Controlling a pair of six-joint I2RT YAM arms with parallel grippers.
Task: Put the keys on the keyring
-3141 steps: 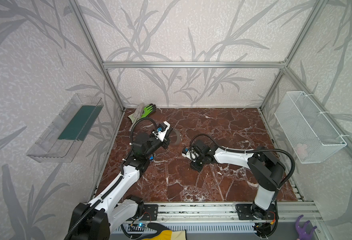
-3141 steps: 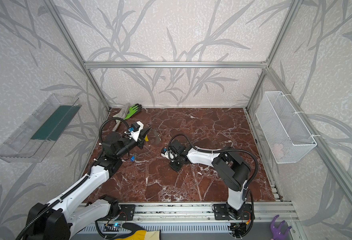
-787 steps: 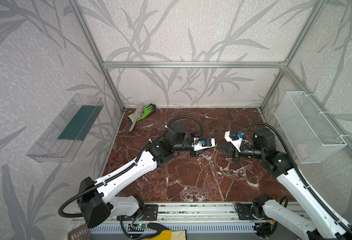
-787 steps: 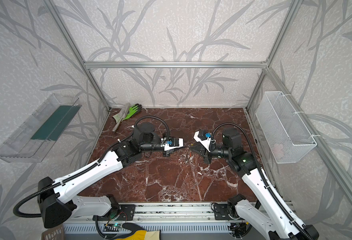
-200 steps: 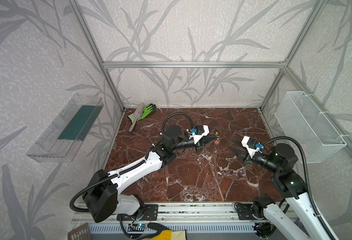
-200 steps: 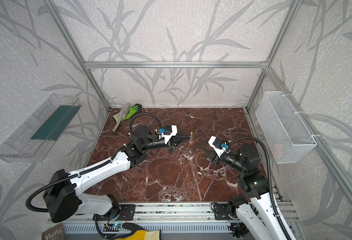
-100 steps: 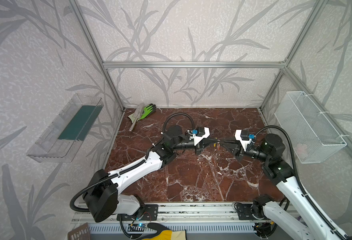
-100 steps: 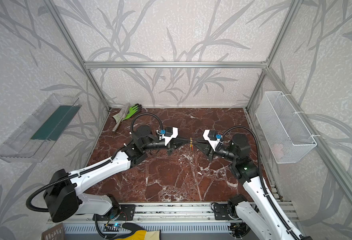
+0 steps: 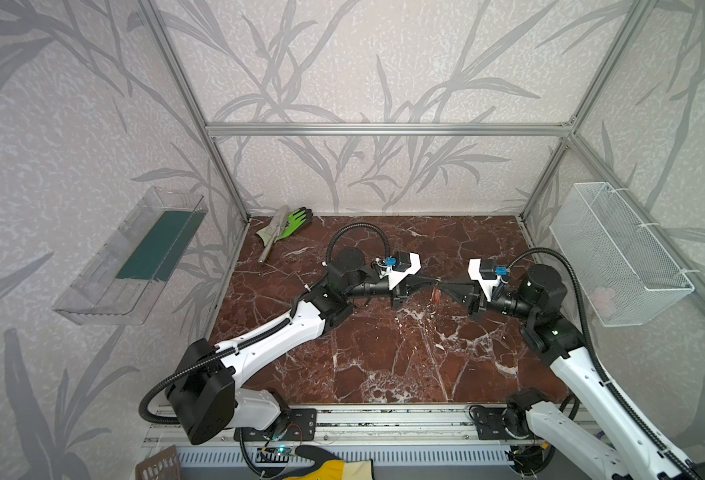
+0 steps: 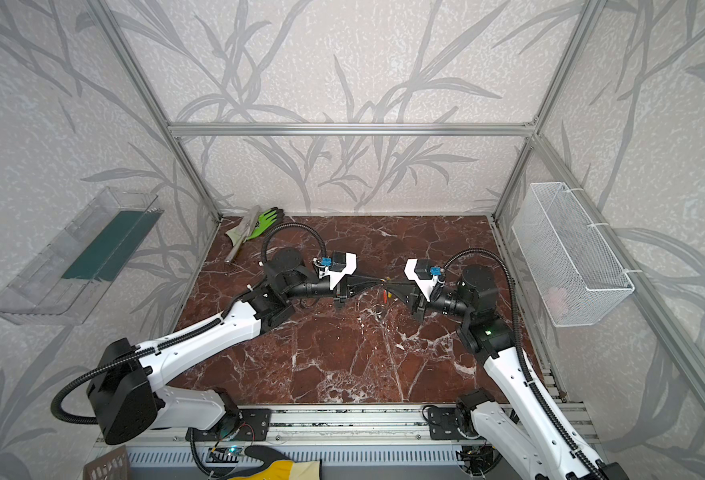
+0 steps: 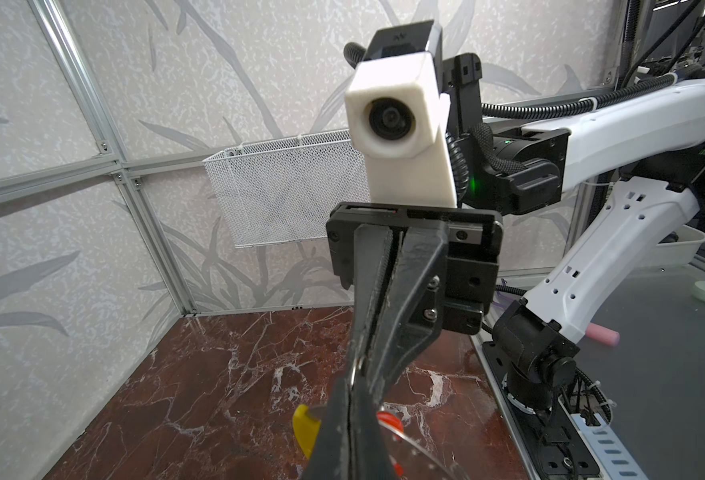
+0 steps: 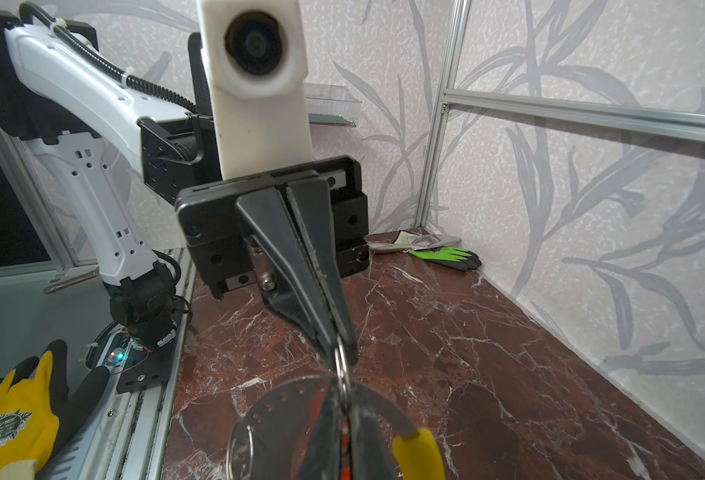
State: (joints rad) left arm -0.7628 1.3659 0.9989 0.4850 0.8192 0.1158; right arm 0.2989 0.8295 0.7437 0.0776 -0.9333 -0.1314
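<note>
Worktop [image 9: 384,357]: red-brown marble, patterned walls around.
Left gripper [image 9: 430,282]: jaws together, pinching the keyring [image 12: 418,455].
Right gripper [image 9: 443,284]: jaws together on the same keyring, tip to tip with its partner.
Place: keyring in the air over the worktop's middle.
Red key [image 10: 382,296]: hanging from the keyring.

You're in a robotics lab cell.
Your left arm [image 9: 267,345] and right arm [image 9: 583,374] stand on a rail [image 9: 384,419] inside an aluminium frame [image 9: 384,129] with papered panels [image 9: 384,62] and a marble floor [image 9: 384,353].

White arm shells [image 9: 276,340], black joints [image 9: 201,399], ribbed black cables [image 9: 357,225], white camera housings [image 9: 413,264].
</note>
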